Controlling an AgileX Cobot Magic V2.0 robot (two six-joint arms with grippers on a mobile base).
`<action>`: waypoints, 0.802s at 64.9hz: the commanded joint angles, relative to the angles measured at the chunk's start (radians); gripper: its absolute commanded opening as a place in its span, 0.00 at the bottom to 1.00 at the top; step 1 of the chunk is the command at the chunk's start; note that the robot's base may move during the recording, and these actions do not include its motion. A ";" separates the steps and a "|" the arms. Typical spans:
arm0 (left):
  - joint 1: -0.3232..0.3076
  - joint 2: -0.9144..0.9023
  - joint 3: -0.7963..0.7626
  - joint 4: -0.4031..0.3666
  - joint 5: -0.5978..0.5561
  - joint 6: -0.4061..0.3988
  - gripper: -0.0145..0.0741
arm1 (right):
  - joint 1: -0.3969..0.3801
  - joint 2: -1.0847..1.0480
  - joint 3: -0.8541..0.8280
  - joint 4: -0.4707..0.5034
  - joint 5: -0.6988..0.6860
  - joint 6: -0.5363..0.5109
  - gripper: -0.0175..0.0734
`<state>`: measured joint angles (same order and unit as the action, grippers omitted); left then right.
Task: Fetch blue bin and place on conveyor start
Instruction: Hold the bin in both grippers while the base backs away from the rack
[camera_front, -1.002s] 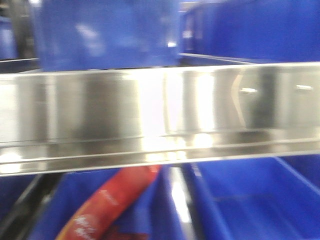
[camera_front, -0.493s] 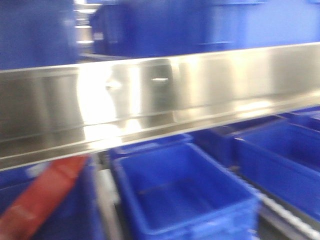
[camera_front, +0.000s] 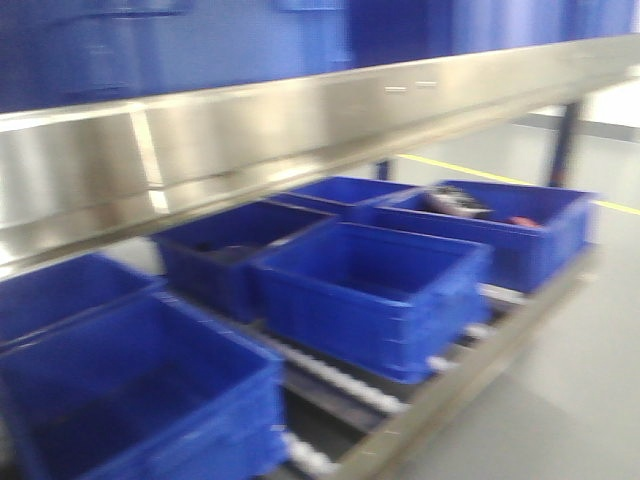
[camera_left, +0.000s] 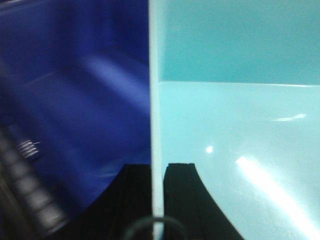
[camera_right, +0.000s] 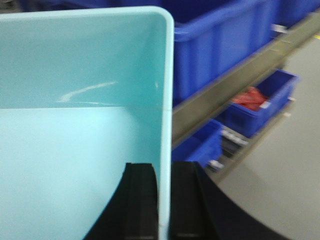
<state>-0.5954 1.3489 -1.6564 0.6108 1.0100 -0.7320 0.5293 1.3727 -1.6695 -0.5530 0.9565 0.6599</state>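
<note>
Broadly, the front view is filled by a shiny steel shelf rail (camera_front: 300, 130) running across the upper half of the frame, tilted down toward the left. Below it, several dark blue crates (camera_front: 370, 290) sit side by side on a lower shelf of white rollers (camera_front: 340, 378). Grey floor (camera_front: 590, 380) shows at the right edge, with a yellow line (camera_front: 470, 172) on it in the upper right. The whole view is blurred.

In the left wrist view the blue bin (camera_left: 240, 150) takes up the right half of the frame, its pale aqua inside showing. Its thin side wall runs straight up the middle, with blurred dark blue to its left. The left gripper (camera_left: 158, 175) sits at the bottom centre, its two black fingers pinching that wall, one on each side.

In the right wrist view the bin (camera_right: 75, 150) fills the left half. The right gripper (camera_right: 163, 172) at the bottom centre likewise clamps the wall just below the rounded corner. At the right of that frame, a small crate (camera_right: 260, 107) holds a red item (camera_right: 250, 96).
</note>
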 joint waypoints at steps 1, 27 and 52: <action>-0.009 -0.006 -0.010 0.006 -0.039 0.007 0.04 | 0.001 -0.008 -0.014 -0.016 -0.047 -0.007 0.01; -0.009 -0.006 -0.010 0.006 -0.039 0.007 0.04 | 0.001 -0.008 -0.014 -0.016 -0.047 -0.007 0.01; -0.009 -0.006 -0.010 0.006 -0.039 0.007 0.04 | 0.001 -0.008 -0.014 -0.016 -0.047 -0.007 0.01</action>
<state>-0.5954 1.3495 -1.6564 0.6090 1.0100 -0.7320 0.5293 1.3727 -1.6695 -0.5530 0.9565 0.6580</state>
